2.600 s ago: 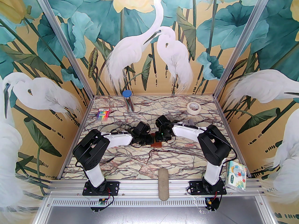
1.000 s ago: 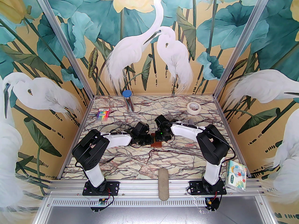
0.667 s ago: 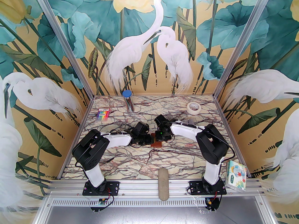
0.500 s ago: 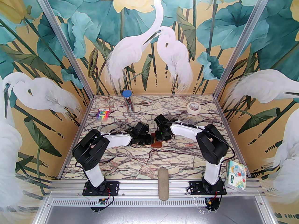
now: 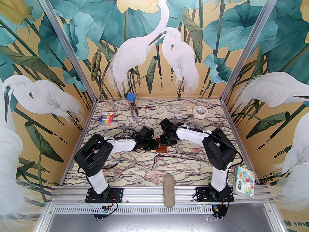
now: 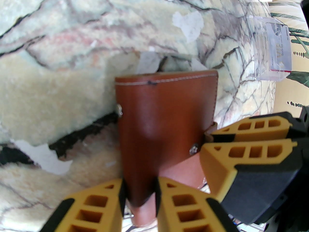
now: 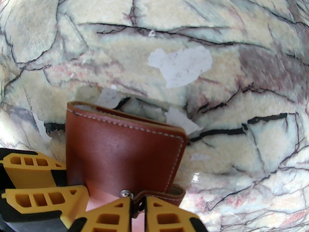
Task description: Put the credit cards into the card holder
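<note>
Mid-table, card holder (image 6: 164,119) folded closed; my left gripper (image 6: 139,185) clamps its edge, right gripper (image 7: 137,203) pinches snap tab (image 7: 169,196); cards likely not in yet.

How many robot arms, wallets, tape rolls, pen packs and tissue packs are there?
robot arms: 2 (left arm, right arm)
card holder: 1
tape roll: 1
pack of coloured pens: 1
tissue pack: 1
Total: 6
</note>
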Robot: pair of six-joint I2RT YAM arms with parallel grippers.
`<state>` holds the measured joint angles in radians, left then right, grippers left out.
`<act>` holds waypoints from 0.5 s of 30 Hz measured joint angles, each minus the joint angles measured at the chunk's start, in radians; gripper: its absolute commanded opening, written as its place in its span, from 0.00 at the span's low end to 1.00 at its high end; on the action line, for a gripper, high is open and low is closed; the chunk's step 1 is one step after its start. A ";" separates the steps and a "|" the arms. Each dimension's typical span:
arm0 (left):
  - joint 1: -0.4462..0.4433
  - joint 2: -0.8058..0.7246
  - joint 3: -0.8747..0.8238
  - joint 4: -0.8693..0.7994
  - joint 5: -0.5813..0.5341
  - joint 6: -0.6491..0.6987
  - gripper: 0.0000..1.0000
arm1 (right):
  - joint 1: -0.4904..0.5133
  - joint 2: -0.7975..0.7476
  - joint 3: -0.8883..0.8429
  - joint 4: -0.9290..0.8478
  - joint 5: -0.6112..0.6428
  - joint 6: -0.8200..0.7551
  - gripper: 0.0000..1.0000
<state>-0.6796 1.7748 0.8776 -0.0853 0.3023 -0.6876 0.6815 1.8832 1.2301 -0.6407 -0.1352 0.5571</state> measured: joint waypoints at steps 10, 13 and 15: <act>0.000 0.000 0.000 0.000 0.000 0.000 0.28 | 0.000 0.001 0.003 0.000 -0.003 0.000 0.19; 0.000 0.000 0.000 0.000 0.000 0.000 0.28 | 0.000 0.002 0.003 0.000 -0.003 0.000 0.19; 0.000 0.000 0.000 0.000 0.000 0.000 0.28 | 0.000 0.002 0.004 0.000 -0.003 0.000 0.19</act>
<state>-0.6796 1.7752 0.8776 -0.0853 0.3023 -0.6876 0.6815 1.8851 1.2339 -0.6407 -0.1379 0.5575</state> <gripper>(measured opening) 0.284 0.188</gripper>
